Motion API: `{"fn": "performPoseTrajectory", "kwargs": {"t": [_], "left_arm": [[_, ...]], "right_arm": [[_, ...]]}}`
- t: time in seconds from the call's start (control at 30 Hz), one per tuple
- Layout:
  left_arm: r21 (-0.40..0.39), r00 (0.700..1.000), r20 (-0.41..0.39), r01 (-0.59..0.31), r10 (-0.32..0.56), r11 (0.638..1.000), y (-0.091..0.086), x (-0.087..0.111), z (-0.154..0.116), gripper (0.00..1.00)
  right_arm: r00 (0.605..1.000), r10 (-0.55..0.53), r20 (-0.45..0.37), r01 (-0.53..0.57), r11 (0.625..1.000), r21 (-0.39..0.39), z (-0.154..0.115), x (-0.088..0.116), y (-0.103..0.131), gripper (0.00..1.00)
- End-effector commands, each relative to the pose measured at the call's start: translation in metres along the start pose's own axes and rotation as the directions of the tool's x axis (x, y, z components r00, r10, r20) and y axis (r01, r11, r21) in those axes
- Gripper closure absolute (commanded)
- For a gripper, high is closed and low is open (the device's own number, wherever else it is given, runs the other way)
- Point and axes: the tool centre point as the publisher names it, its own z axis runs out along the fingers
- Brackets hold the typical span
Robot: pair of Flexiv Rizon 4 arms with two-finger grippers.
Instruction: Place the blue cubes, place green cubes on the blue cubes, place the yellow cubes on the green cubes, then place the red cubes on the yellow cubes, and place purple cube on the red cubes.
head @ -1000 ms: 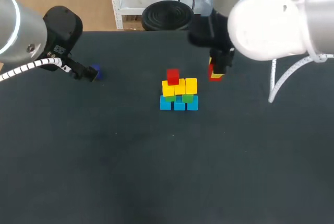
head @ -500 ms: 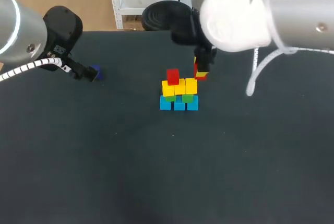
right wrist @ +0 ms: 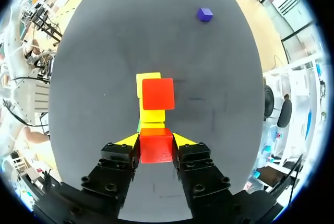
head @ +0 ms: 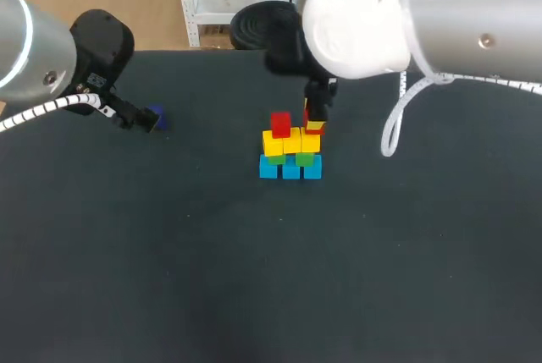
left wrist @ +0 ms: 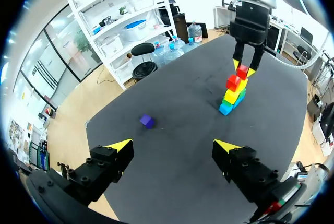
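Note:
The stack stands mid-table: three blue cubes (head: 290, 169) at the base, green cubes (head: 305, 159) on them, yellow cubes (head: 292, 140) above, and one red cube (head: 280, 123) on the left yellow. My right gripper (right wrist: 156, 141) is shut on a second red cube (right wrist: 156, 149) and hangs just over the stack's right side (head: 313, 125). The purple cube (head: 155, 115) lies alone at the far left. My left gripper (left wrist: 173, 146) is open and holds nothing, with the purple cube (left wrist: 147, 121) on the table ahead of it.
The dark table (head: 254, 278) has wide bare room in front of the stack and to both sides. My left arm (head: 93, 58) stays over the far left corner, and my right arm (head: 406, 16) reaches in over the back of the table.
My right arm has carried the red cube leftward, from right of the stack to just above its right yellow cube. The left arm and the purple cube have not moved.

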Motion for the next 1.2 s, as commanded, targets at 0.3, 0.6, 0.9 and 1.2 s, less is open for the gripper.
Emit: {"fn": "performPoseTrajectory", "kwargs": {"t": [0.3,0.6,0.9,1.2], "left_arm": [[0.005,1.000,0.002,-0.001,0.001,1.000,0.001,0.000,0.000,0.00],[0.005,1.000,0.002,-0.001,0.001,1.000,0.001,0.000,0.000,0.00],[0.005,1.000,0.002,-0.001,0.001,1.000,0.001,0.000,0.000,0.00],[0.005,1.000,0.002,-0.001,0.001,1.000,0.001,0.000,0.000,0.00]], "right_arm": [[1.000,-0.017,-0.027,0.017,1.000,-0.008,0.007,-0.011,-0.002,1.00],[0.999,-0.032,-0.032,0.032,0.999,-0.008,0.005,-0.015,-0.001,1.00],[0.999,-0.040,-0.034,0.039,0.999,-0.011,0.005,-0.019,-0.002,1.00],[0.999,-0.042,-0.033,0.041,0.999,-0.013,0.006,-0.020,-0.002,1.00]]}}
